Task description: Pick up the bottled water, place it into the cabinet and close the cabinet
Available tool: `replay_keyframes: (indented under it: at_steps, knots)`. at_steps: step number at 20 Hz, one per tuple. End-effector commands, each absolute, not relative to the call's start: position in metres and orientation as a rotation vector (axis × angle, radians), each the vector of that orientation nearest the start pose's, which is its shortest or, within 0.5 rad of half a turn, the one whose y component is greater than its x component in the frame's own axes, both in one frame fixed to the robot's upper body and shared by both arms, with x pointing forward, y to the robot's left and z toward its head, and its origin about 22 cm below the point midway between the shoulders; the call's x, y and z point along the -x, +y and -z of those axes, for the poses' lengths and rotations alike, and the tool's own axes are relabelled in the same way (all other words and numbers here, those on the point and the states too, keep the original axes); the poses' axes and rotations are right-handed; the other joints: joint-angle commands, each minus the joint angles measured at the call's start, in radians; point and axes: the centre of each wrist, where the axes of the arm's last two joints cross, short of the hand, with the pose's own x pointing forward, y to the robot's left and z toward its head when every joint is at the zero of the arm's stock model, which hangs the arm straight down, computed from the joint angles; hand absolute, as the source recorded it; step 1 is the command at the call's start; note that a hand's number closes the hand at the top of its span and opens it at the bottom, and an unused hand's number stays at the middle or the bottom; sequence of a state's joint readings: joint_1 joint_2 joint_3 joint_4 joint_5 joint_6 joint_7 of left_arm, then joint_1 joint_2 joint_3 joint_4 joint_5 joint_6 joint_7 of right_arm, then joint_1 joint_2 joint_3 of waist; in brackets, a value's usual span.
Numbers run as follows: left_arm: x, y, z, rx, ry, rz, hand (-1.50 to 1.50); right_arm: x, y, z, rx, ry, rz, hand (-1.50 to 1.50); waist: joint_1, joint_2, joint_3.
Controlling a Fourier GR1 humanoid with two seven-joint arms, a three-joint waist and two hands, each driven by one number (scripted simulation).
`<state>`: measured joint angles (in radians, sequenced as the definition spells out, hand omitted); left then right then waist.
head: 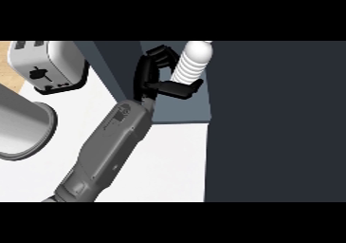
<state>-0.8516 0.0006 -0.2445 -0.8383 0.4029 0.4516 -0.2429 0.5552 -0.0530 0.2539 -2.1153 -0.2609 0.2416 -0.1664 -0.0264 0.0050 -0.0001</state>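
Observation:
The bottled water [192,60] is a white ribbed bottle held tilted in my left hand, over the open cabinet's blue-grey floor. My left hand [149,71] reaches in from the lower left on its grey forearm. Its fingers arch round the bottle's left side and its thumb [181,88] lies against the bottle's base. A narrow gap shows between the palm and the bottle. The right hand shows nowhere.
A dark cabinet door or panel [280,118] fills the right side. A silver toaster [46,64] stands at the upper left. A large grey metal pot [18,128] sits at the left edge. The white counter [168,161] runs under the forearm.

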Motion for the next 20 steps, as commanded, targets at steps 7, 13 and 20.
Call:
replay_keyframes:
  at_steps: [7,13,20]
  knots:
    - [-0.441,0.088,-0.092,-0.116,-1.735,-0.016,1.5,-0.12,-0.224,-0.042,-0.461,-1.79,0.037,-1.5,-0.023,0.012,0.0]
    - [-0.438,0.079,-0.069,-0.203,-1.728,0.008,1.5,-0.11,-0.222,-0.036,-0.48,-1.754,0.0,-1.5,-0.036,0.014,0.0]
    - [-0.437,0.097,-0.05,-0.402,-1.722,0.097,1.5,-0.117,-0.22,-0.036,-0.477,-1.767,0.01,-1.5,-0.031,0.014,0.0]
